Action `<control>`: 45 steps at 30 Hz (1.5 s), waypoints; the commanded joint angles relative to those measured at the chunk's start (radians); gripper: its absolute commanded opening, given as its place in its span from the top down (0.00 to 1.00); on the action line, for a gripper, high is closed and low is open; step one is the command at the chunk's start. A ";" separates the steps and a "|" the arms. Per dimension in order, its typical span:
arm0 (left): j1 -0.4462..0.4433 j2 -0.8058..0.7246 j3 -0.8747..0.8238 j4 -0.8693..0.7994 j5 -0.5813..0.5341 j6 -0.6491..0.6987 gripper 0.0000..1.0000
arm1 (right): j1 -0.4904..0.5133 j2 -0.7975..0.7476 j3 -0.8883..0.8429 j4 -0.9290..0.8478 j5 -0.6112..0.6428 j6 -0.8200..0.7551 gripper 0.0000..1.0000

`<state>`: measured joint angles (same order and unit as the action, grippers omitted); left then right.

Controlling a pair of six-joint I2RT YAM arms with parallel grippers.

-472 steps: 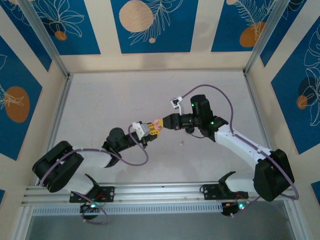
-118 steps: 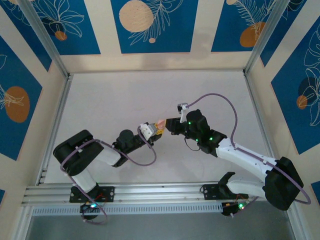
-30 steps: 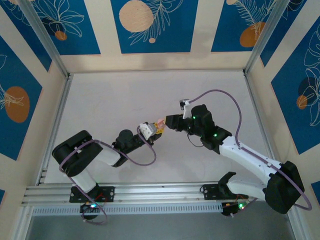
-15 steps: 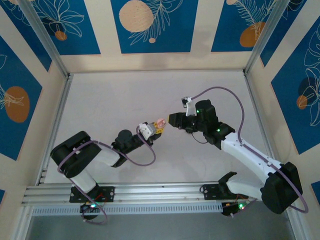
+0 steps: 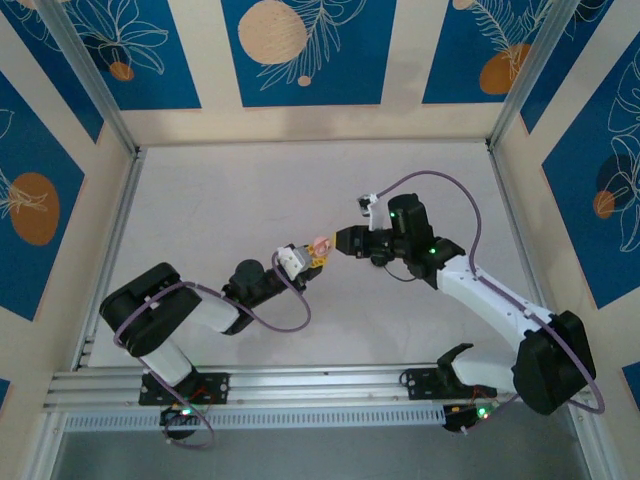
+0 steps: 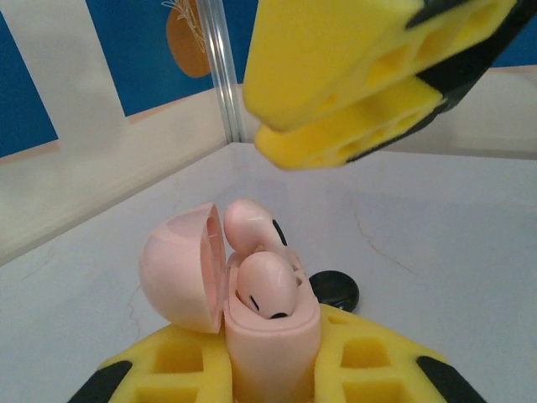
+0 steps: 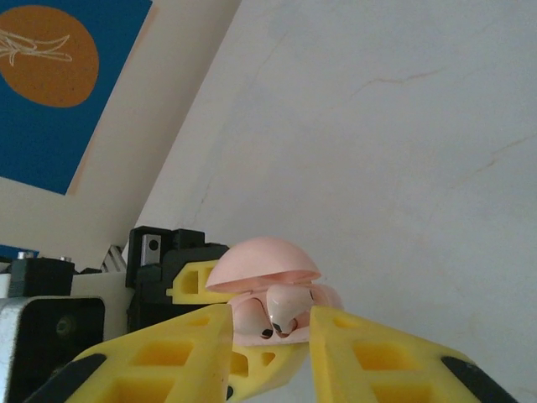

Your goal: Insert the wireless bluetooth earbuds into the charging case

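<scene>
A pale pink charging case point(image 6: 270, 348) stands upright with my left gripper point(image 6: 273, 374) shut on its base. Its lid point(image 6: 180, 269) hangs open to the left. Two pale pink earbuds sit in it: one point(image 6: 267, 290) low in its socket, the other point(image 6: 250, 228) sticking up higher behind it. In the top view the case point(image 5: 320, 245) is held above mid-table by the left gripper point(image 5: 310, 257), and my right gripper point(image 5: 342, 240) hovers just to its right. In the right wrist view the right gripper point(image 7: 268, 353) is open and empty, with the case point(image 7: 277, 298) just beyond its fingertips.
A small black round object point(image 6: 334, 290) lies on the white table point(image 5: 250, 190) just beyond the case. Aluminium frame rails point(image 5: 110, 230) and patterned blue panels wall in the table on three sides. The right gripper's yellow fingers point(image 6: 361, 75) hang just to the right of the case.
The right gripper has pulled back to the right, off the pink case, and its jaws have widened. The left arm and the case have shifted a little to the right and down.
</scene>
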<state>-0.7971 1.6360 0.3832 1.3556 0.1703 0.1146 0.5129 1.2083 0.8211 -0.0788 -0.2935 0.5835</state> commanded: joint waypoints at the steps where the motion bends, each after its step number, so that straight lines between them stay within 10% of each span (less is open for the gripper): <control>1: -0.013 -0.024 -0.006 0.050 0.000 0.016 0.88 | -0.004 0.028 0.046 -0.014 -0.066 -0.004 0.72; 45: -0.013 -0.052 -0.009 0.017 -0.005 0.031 0.88 | 0.039 0.107 0.121 -0.197 0.040 -0.080 0.78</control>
<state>-0.7971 1.6138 0.3786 1.3209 0.1707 0.1337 0.5430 1.3128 0.9218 -0.2016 -0.2703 0.5304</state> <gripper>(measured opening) 0.176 0.225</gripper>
